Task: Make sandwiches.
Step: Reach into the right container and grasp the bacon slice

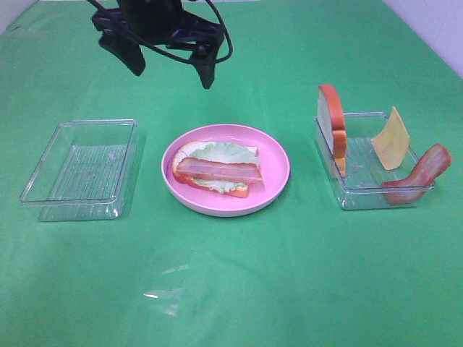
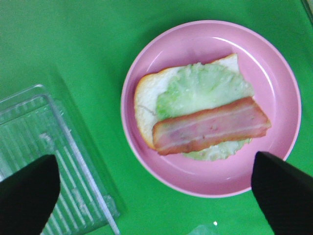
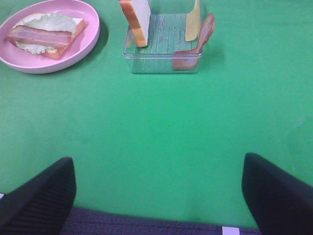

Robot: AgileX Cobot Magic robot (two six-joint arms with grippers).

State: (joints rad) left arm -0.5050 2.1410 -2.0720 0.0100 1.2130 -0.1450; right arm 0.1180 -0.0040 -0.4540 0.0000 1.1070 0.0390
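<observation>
Wide-open and empty, left pincer (image 1: 172, 76) hovers above a sandwich on pink plate (image 1: 275, 163); right pincer (image 3: 159, 196) gapes empty too.

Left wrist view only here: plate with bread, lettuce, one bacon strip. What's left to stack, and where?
Observer: The clear tray on the right arm's side holds a bread slice, a cheese square and a second bacon strip.
Operator: Bread lying flat?
Observer: No, it stands on edge at one end of the tray.
Operator: Right hand near it?
Observer: No. The right hand is open over green cloth, well apart from the tray.
</observation>
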